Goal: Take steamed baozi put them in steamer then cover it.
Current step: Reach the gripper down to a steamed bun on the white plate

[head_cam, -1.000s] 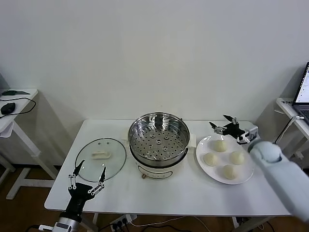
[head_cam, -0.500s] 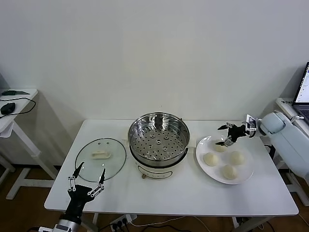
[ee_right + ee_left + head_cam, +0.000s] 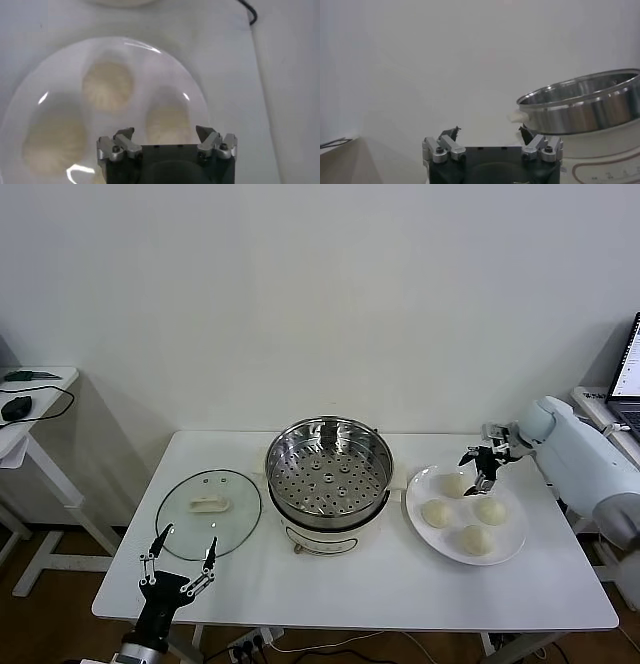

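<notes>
— Left claw (image 3: 180, 556) first: we park it spread wide and empty at the worktop's (image 3: 350, 584) near edge, just short of the cover (image 3: 208, 513), which lies flat beside the steamer (image 3: 328, 474).

— And the steamer's tray is bare, so we are on the first pick?

— We judge so. Our right claw (image 3: 482, 467) hovers with jaws apart over the plate (image 3: 420, 534), above the farthest of the four steamed baozi (image 3: 440, 512).

— Next, then: we lower it around that bun and close gently.
</notes>
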### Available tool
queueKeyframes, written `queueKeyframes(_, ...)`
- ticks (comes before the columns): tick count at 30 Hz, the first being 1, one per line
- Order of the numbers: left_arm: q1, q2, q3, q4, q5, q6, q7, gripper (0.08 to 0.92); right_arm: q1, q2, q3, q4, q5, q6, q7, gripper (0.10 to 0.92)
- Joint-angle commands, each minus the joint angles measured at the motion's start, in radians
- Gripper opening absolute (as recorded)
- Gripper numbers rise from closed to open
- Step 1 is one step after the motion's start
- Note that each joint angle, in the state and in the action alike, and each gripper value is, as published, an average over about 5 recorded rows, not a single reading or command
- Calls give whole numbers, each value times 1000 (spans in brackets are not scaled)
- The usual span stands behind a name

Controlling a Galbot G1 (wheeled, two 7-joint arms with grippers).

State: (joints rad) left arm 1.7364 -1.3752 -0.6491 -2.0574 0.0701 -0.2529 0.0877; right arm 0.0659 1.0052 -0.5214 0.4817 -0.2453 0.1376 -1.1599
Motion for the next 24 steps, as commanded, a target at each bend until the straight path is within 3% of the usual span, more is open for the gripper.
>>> queueKeyframes(1,2,-2,2,3,0,-1,-1,823,28,79,-21,-110,-92,12,17,823)
queueKeyframes(10,3,-4,4,6,0,-4,-3,823,15,113,-15,-140,-117,14,59,820)
queueKeyframes(20,2,-6,5,8,0,-8,-8,823,14,118,-18,-140,-120,14,69,651)
queueKeyframes(24,2,-7,5,8,0,-9,-9,823,16,112,-22,-117,-115,20,61,630)
